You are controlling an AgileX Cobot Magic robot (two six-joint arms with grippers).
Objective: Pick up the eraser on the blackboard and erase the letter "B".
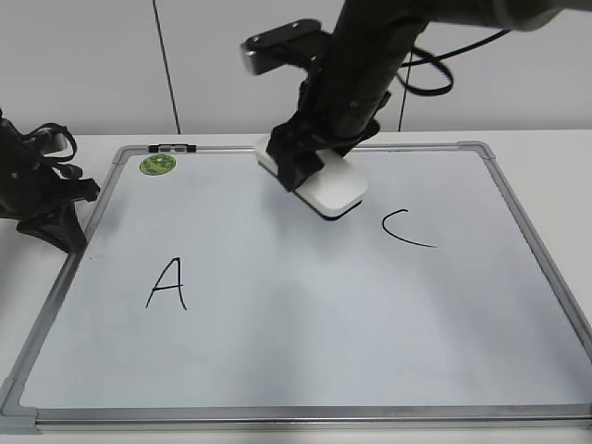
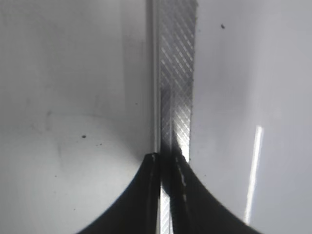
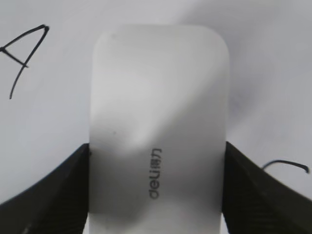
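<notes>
My right gripper (image 1: 305,157) is shut on the white eraser (image 1: 324,185), holding it by its long sides above the upper middle of the blackboard (image 1: 296,407). In the right wrist view the eraser (image 3: 158,122) fills the frame between the two black fingers, grey lettering on top. No letter "B" shows on the board; the space between the black "A" (image 1: 166,284) and the black "C" (image 1: 403,228) is blank. My left gripper (image 2: 166,161) is shut and empty, resting over the board's silver left frame (image 2: 175,73).
A round green magnet (image 1: 157,165) sits at the board's top-left corner. The left arm (image 1: 42,194) rests off the board's left edge. White table surrounds the board; a white wall stands behind.
</notes>
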